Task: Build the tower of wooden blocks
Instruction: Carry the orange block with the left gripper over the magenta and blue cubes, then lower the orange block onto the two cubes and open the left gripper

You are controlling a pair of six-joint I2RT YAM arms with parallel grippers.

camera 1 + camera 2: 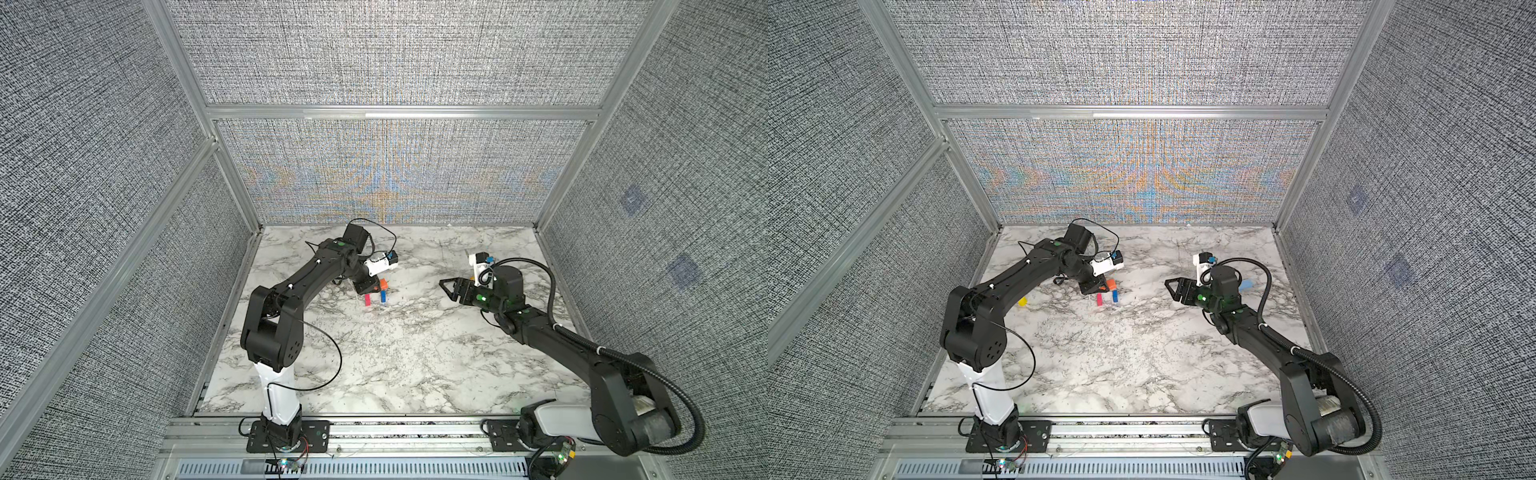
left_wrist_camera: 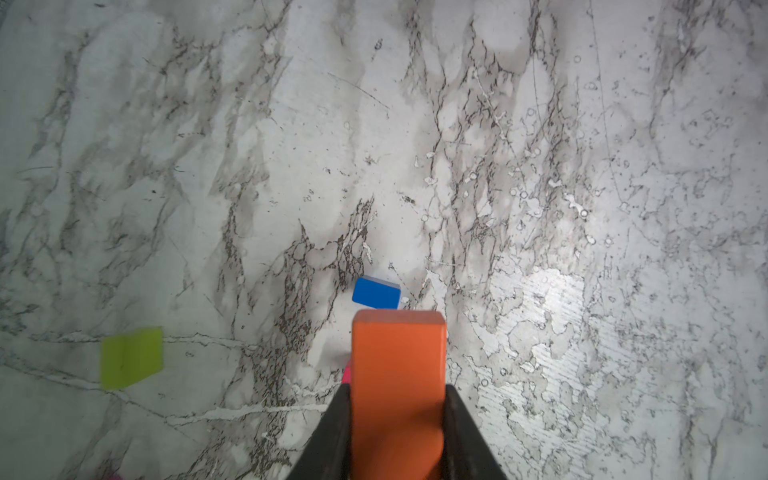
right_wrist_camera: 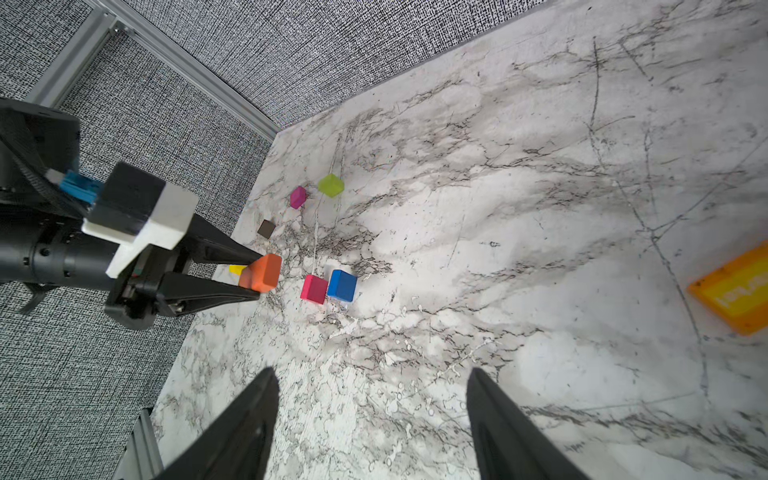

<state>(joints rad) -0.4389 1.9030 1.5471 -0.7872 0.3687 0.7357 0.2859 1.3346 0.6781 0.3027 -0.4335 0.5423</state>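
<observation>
Left gripper: about 11 o'clock from the middle of the marble table. Its black fingers are pinching the orange block by two opposite sides.
Orange block: it sticks out past the fingertips. In both top views it sits at roughly 12 o'clock of the red-and-blue pair. The right wrist view shows a gap between it and the red one. It hangs well above the table.
Tower: only a base on the marble. The red block and blue block stand upright just beside each other, red at 9 o'clock of blue.
Right gripper: about 2 o'clock from the table's middle and well apart from the pair. Its fingers are spread wide over bare marble and point toward 9 o'clock.
Yellow block: between 9 and 10 o'clock from the middle, lying close by the left arm.
Light blue block: at 2 o'clock, peeping out from behind the right arm's wrist.
Lime block and magenta block: near each other, beyond the left gripper. Only the wrist views show them.
Brown block: lies alone, between the magenta block and the left gripper's fingers.
</observation>
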